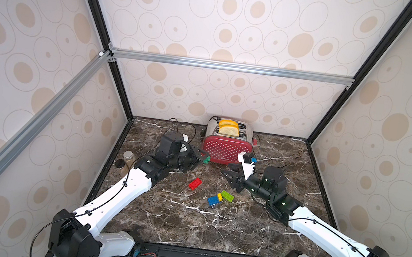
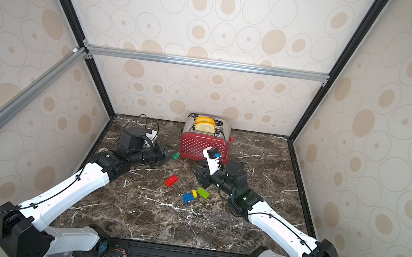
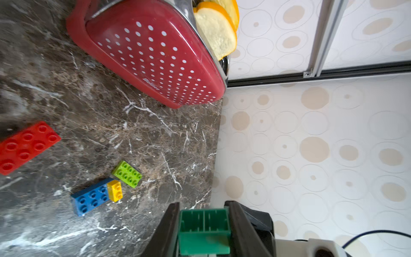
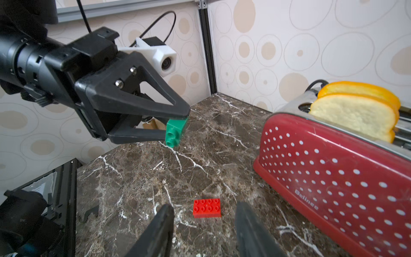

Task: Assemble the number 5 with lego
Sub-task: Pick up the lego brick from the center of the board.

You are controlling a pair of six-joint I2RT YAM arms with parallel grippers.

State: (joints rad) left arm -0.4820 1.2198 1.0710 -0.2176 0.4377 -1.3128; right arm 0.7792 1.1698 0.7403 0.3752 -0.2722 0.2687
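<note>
On the dark marble table, the biggest thing is the red spotty toaster at the far side. It is not part of the job.

The left jaws are pinching the dark-green brick by its two flat sides. They hold it up in the air, just left of the toaster. The right jaws are spread apart with nothing in them. They hang above the table, to the right of the red brick.

The red brick lies flat in the middle of the table, studs up. Nearer and to its right lie the blue brick and the lime-green brick. The tiny yellow brick sits between them and touches the blue one.

No two bricks are joined yet, so most of the job is left. I think the bricks are light, hard and smooth, so they may slip or twist. The best place to hold them is on the flat sides, not on the studs.
</note>
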